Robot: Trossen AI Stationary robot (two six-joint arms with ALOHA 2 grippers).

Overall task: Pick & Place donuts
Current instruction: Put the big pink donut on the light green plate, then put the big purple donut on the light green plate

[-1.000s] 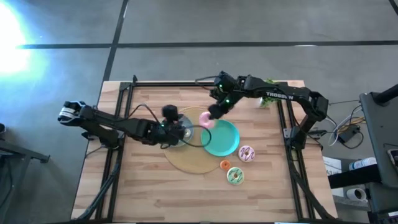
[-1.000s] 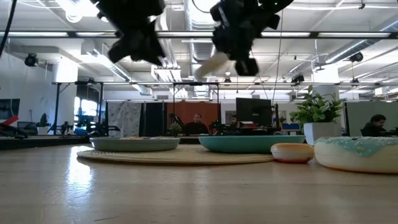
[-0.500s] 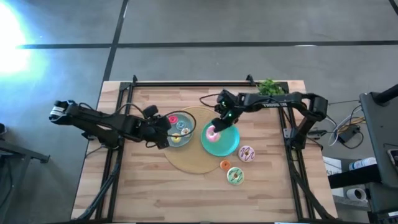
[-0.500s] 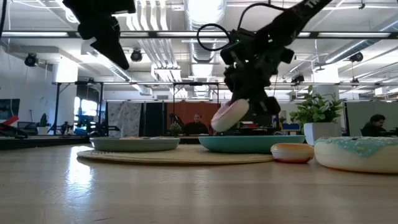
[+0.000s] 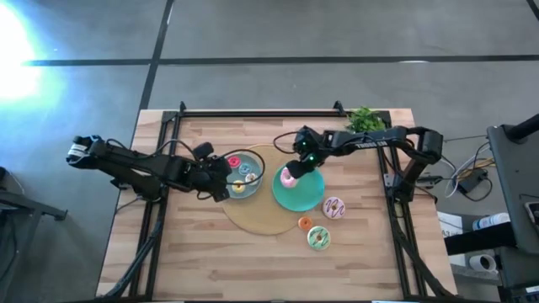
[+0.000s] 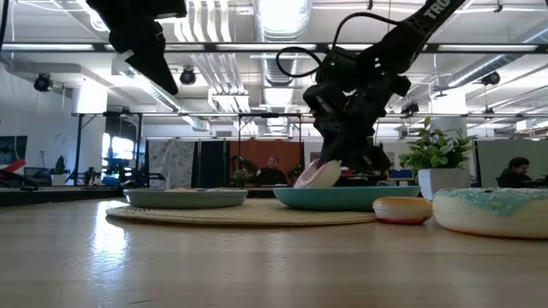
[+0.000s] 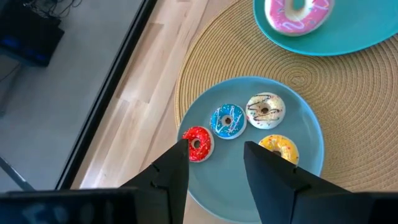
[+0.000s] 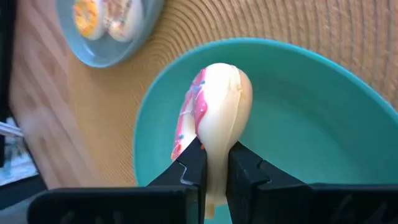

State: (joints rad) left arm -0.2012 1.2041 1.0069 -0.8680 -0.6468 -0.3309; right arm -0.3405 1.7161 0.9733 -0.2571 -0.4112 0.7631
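My right gripper (image 5: 293, 171) is shut on a pink-iced donut (image 5: 288, 178) over the teal plate (image 5: 308, 195). It holds the donut low, just inside the teal plate's rim (image 6: 342, 196). My left gripper (image 7: 214, 163) is open and hangs above the left edge of the grey-blue plate (image 7: 311, 127), touching nothing. Several small donuts lie flat in that plate: red (image 7: 198, 142), blue (image 7: 227, 121), cream (image 7: 265, 109) and yellow (image 7: 277, 148). A lilac donut (image 5: 334, 207), an orange one (image 5: 305, 223) and a green one (image 5: 318, 239) lie on the bare table. My right gripper pinches the pink donut's rim (image 8: 214, 146) between its two fingers, one finger (image 8: 193, 167) on the iced face, the other on the cream underside. The fingers slant down from the far right. The donut stands on edge, tilted; whether its lower edge (image 6: 315, 181) touches the plate is hidden by the rim.
Both plates sit on a round woven mat (image 5: 261, 217) at the table's middle. A small green plant (image 5: 364, 119) stands at the far right corner. Black frame rails (image 5: 160, 210) run along the left and right sides. Bare wood lies along the near edge.
My right gripper has carried the pink donut down and toward the near edge, from above the mat's far side into the teal plate's left part, staying shut on it. My left gripper has drawn back from over the grey-blue plate toward the table's left, then stayed still.
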